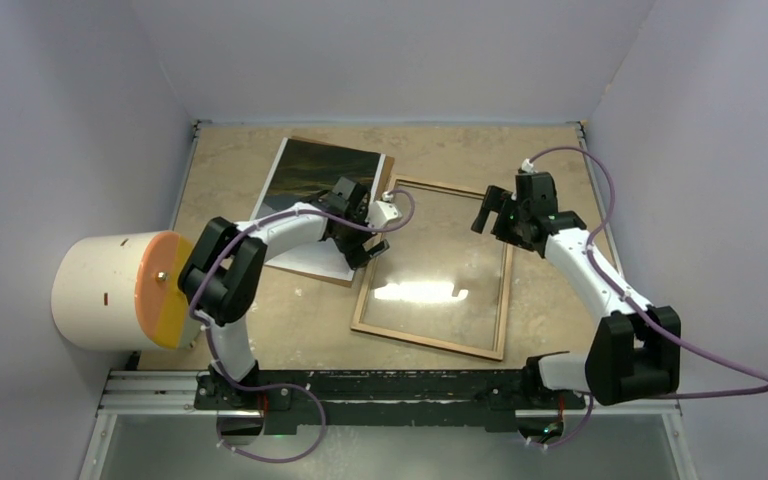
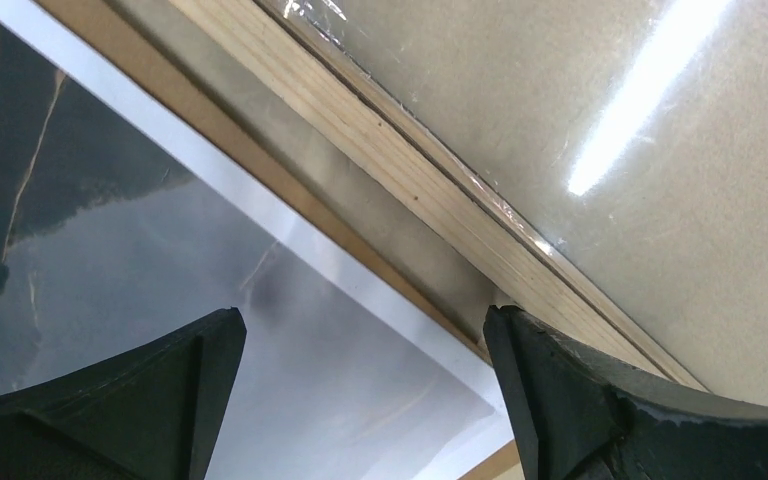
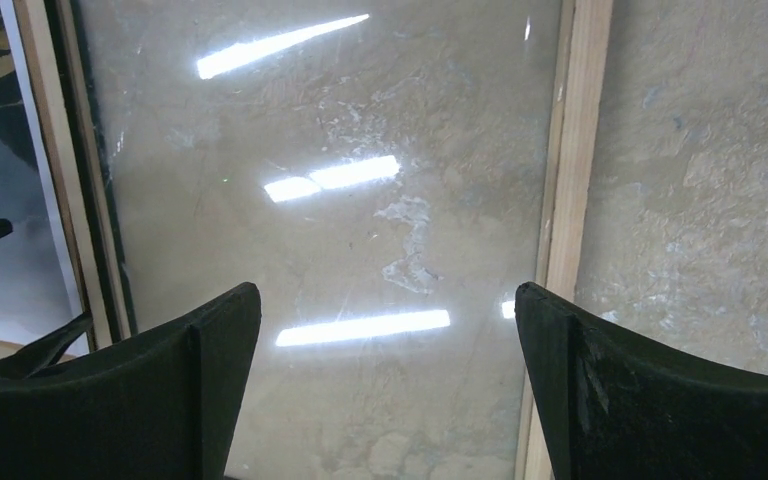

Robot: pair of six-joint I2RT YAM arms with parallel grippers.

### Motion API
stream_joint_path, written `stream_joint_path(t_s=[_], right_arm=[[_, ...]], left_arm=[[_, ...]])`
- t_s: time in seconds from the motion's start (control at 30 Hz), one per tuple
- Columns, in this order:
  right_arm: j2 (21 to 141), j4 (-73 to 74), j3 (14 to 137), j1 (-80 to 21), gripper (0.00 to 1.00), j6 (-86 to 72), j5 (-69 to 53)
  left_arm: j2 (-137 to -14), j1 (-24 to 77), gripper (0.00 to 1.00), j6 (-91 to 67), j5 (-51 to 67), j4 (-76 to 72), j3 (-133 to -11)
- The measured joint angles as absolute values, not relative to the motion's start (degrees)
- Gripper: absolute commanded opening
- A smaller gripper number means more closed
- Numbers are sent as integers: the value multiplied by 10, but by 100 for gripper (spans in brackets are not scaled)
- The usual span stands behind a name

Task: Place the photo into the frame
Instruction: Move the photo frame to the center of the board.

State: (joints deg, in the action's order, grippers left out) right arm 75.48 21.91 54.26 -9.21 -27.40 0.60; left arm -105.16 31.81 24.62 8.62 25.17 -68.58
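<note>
- Photo [image 1: 320,170] lies face up on a brown backing board [image 1: 310,272], on the left of the worktop [image 1: 290,330]. Its rt edge runs just beside the frame's left rail.
- Frame [image 1: 428,340] lies flat w/ light wood side up and glazing in place, showing glare.
- My left pincer [image 2: 360,330] is wide open and holds nothing. It's low over the photo's rt edge.
- My right pincer [image 3: 388,300] is also wide open and empty, above the frame's glazing.
- Step in hand, I reckon: grab the photo at that edge.
- To do it well:
  - take the print only, not the board under it;
  - come in shallow, one finger sliding under the white border;
  - close gently, since a thin sheet creases;
  - keep clear of the rail.
- Right pincer could steady the frame if it slides.
</note>
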Motion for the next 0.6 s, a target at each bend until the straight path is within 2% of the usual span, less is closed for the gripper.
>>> stream_joint_path(t_s=[0.4,0.6], right_arm=[[719,188,543,-93,90,-296,-13],[773,145,580,-150,89,-335,-21]], left_arm=[[-1095,359,100,244,89,270,-752],[-1096,264,100,240,128,315,-876]])
